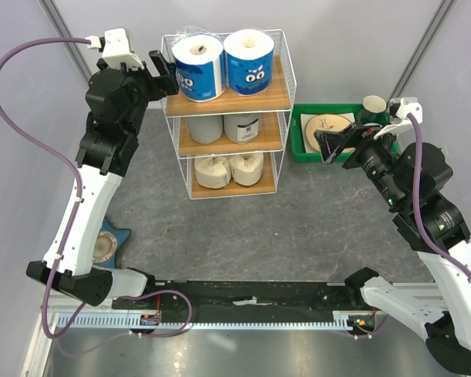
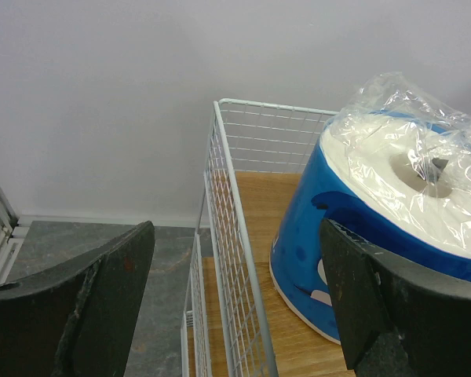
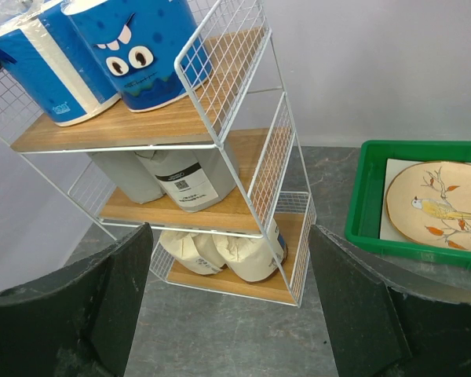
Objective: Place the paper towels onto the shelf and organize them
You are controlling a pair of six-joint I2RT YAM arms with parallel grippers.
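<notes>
Six paper-towel rolls fill the white wire shelf with wooden tiers (image 1: 276, 98). The left gripper (image 1: 162, 72) gapes empty astride its wire side, beside the blue cartoon-eyed wrapped roll (image 1: 198, 69); lift clear first (snag risk). The right gripper (image 1: 334, 146) is wide and empty

Bright, even light, soft shadows; wrap glares on paper towels (image 2: 400, 169), perhaps overexposed.

Two blue rolls (image 1: 200, 69) on the top tier, two grey rolls (image 1: 242, 127) on the middle, two cream rolls (image 1: 246, 168) on the bottom: six in all. One shelf (image 1: 228, 98) with three tiers. Off to the right, one tray (image 1: 297, 135) holding one plate (image 1: 330, 123).
</notes>
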